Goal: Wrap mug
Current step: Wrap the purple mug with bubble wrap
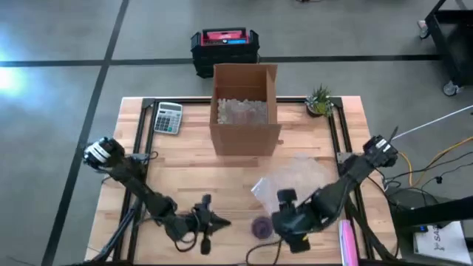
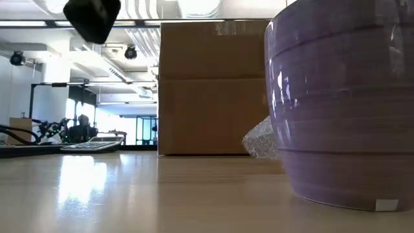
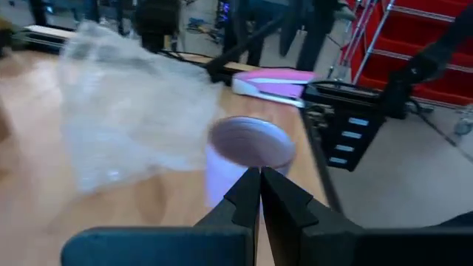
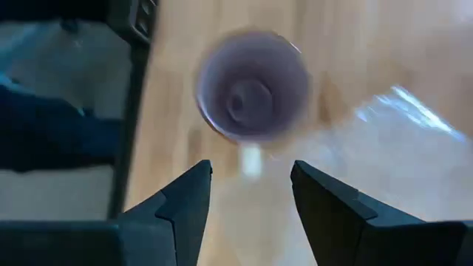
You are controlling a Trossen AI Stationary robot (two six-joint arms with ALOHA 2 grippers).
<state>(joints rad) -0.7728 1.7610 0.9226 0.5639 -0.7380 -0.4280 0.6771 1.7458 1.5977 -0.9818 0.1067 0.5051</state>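
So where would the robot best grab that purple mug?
Probably by the rim, from above. The purple mug stands upright with its mouth open, and the right end effector hangs over it, fingers open. One finger could go inside and one outside the wall. No handle shows, so I cannot suggest that.

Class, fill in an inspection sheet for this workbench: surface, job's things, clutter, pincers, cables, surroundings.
Surface: wooden table, dry.
Job's things: purple mug upright near the front edge; bubble wrap lying beside it.
Clutter: cardboard box, calculator, small plant, pink item.
Pincers: left pincer shut, left of the mug; right pincer open above the mug.
Cables: some on the floor at right.
Surroundings: black crate behind the table.
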